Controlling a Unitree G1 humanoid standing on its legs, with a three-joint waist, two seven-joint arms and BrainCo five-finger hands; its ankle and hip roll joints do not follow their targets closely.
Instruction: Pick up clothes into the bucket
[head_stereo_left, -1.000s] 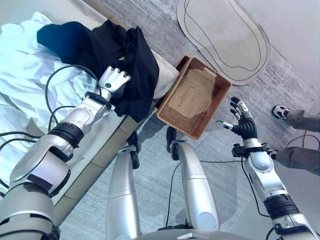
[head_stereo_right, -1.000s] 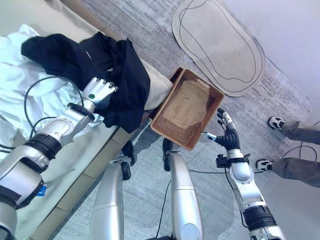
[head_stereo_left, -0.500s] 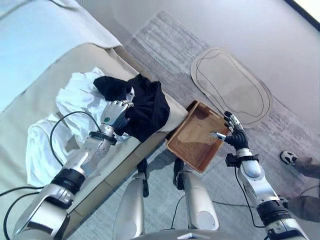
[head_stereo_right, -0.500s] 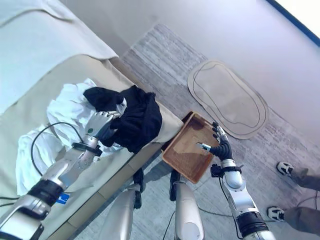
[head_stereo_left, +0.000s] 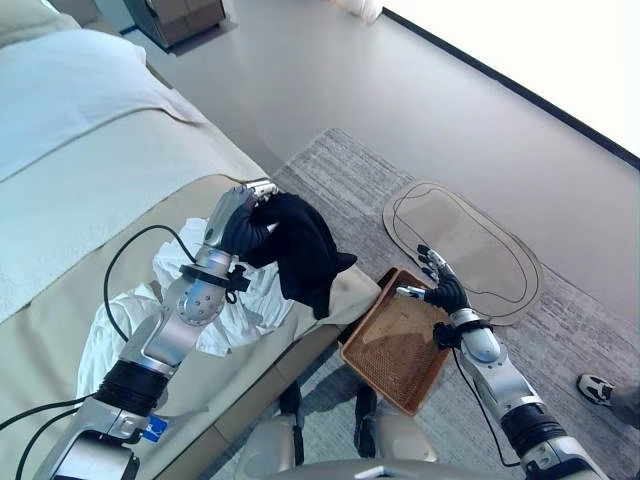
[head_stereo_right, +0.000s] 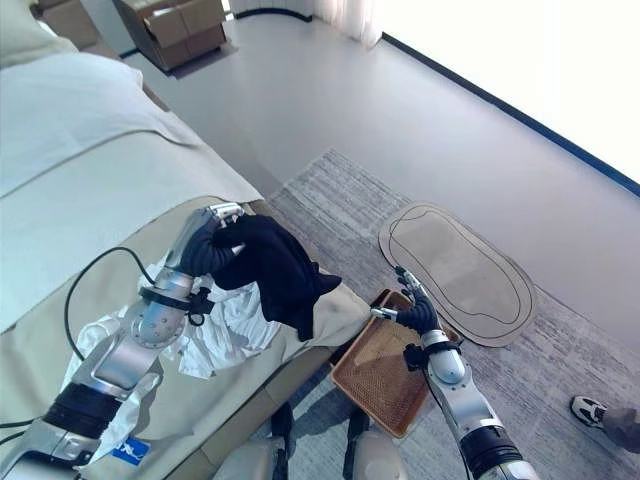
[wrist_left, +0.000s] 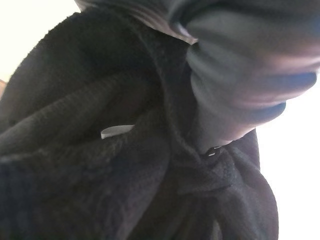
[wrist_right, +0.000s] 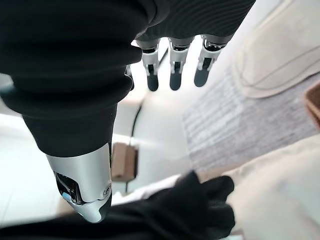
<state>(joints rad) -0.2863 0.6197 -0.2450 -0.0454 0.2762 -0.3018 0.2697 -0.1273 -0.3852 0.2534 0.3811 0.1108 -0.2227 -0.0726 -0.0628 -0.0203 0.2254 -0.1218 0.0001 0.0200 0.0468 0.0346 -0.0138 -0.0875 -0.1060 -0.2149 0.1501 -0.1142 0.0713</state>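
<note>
One dark garment (head_stereo_left: 300, 245) hangs from the left hand (head_stereo_left: 238, 222), whose fingers are curled round a bunch of the cloth and hold it lifted above the beige bed (head_stereo_left: 100, 210); the garment's lower end hangs short of the bed's front edge. White clothes (head_stereo_left: 245, 305) lie crumpled on the bed at about 7 o'clock from the raised hand. The wicker basket (head_stereo_left: 398, 345) sits on the grey rug (head_stereo_left: 340, 175) at roughly 4 o'clock from the dark garment, close against the bed's corner. The right hand (head_stereo_left: 437, 287) hovers over the basket's far rim with its fingers straight and spread, holding nothing. The step in hand looks like the carry: the garment is picked up but not yet over the basket. The next move calls for lifting the cloth to the right hand until that hand grasps it, then letting go with the left.
</note>
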